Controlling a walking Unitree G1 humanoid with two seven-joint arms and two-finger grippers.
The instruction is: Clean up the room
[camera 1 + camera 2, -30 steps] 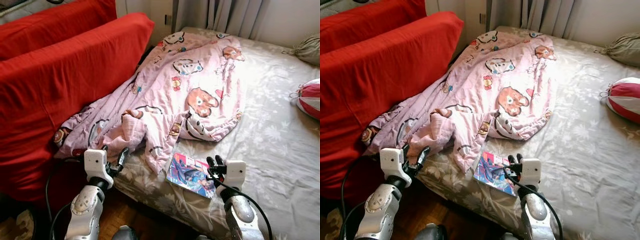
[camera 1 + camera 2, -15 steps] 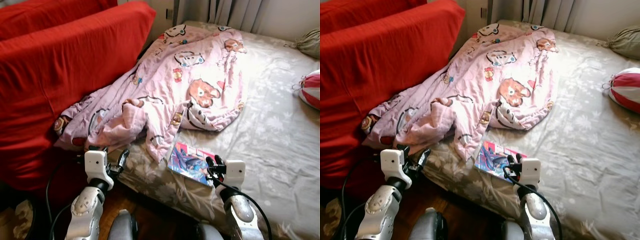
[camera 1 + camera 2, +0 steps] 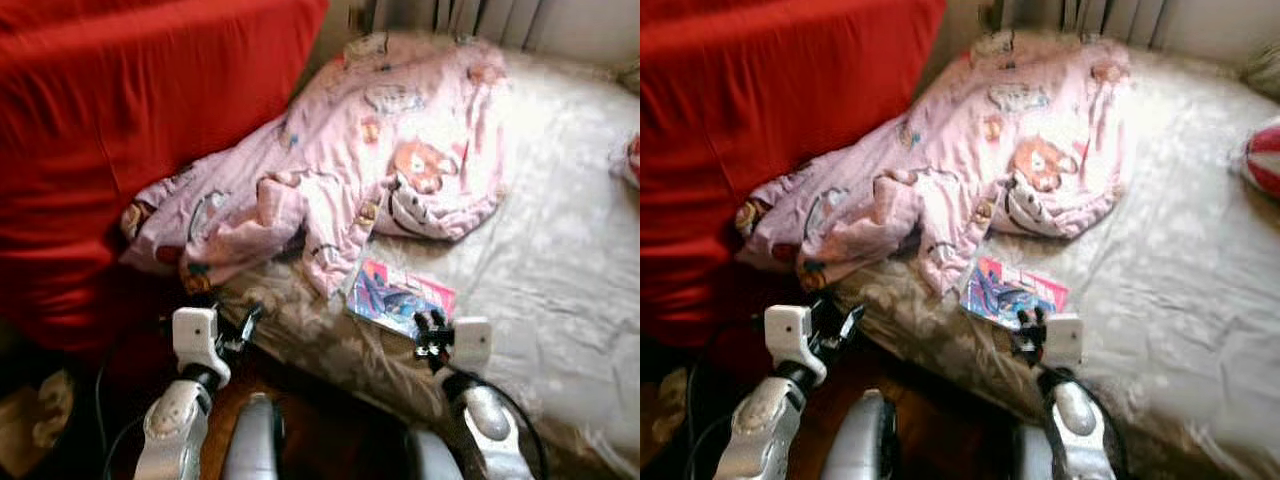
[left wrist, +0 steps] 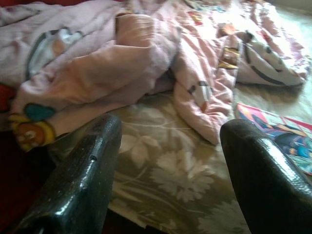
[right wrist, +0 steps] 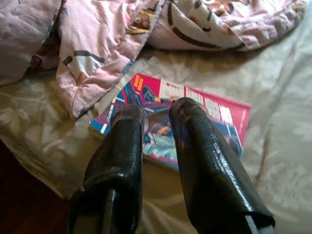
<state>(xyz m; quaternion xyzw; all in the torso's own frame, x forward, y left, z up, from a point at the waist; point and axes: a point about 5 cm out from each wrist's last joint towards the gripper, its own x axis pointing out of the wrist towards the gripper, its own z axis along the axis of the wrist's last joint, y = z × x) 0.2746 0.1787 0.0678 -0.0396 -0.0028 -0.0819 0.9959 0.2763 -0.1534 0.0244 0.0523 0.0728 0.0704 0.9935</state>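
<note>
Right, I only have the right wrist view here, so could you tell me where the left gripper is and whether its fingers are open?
Observer: The left gripper is open, low at the bed's near corner, below the pink quilt.
Operator: Thank you. What is beside the bed on that side?
Observer: A big red cushion leans there, against the quilt's edge.
Operator: And farther across the bed?
Observer: A red-and-white striped ball lies near the far right edge of the bed sheet.
</note>
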